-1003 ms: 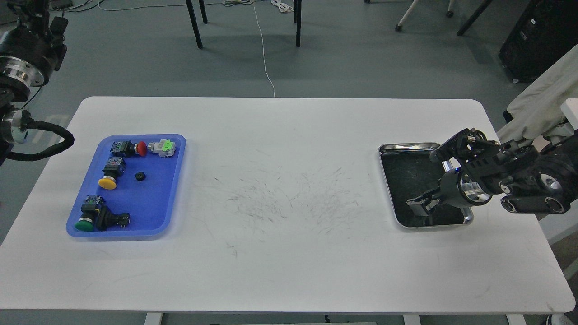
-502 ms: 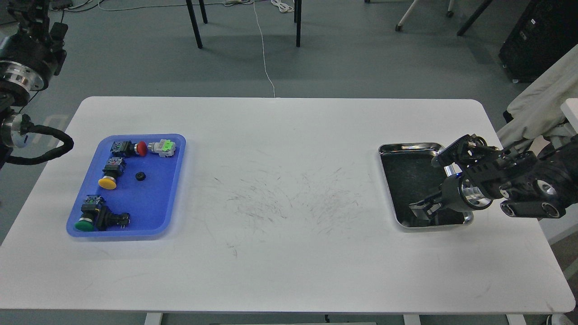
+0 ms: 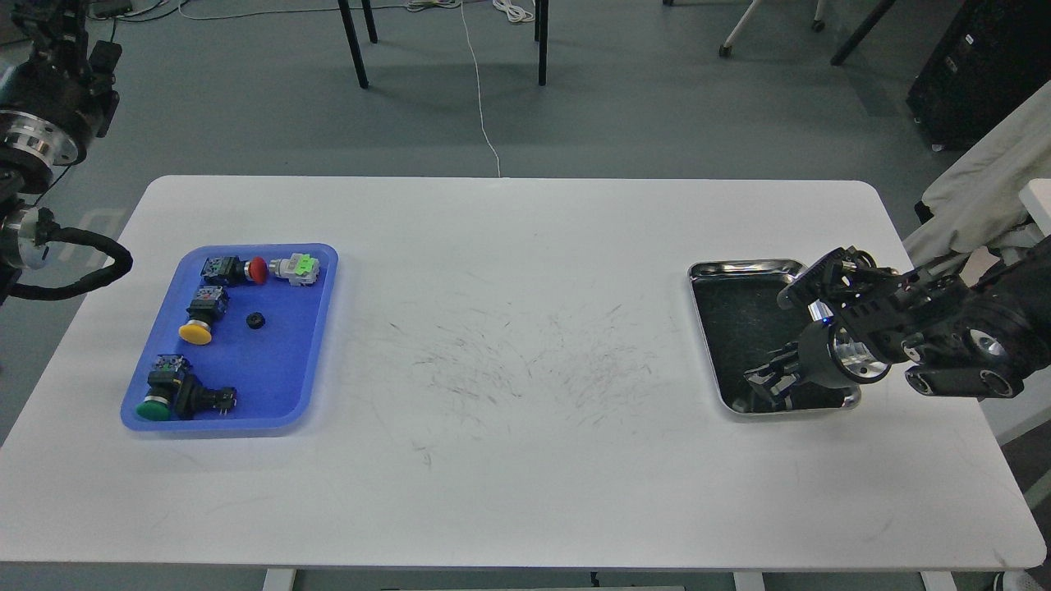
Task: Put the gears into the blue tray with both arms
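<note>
The right gripper [image 3: 770,382] is down inside the steel tray [image 3: 743,267] at the right end of the table [image 3: 525,246], near the tray's front edge, so this looks like the pick-up step of a fresh gear. Its claws are dark against the dark tray floor, and I cannot tell whether they are spread or closed, nor whether any gear sits between them (none can be made out in that tray at all). One gear [image 3: 255,321] already lies in the blue tray [image 3: 320,328] at the table's left end, near its middle, just beside the yellow-capped switch [image 3: 202,316] and apart from the red-capped switch [image 3: 238,269] and the green-capped switch [image 3: 168,398]. The left arm is raised off the table's left edge, with its gripper in sight. The next move likely calls for a sure pinch on so small a disc, then a straight lift clear of the steel rim.
</note>
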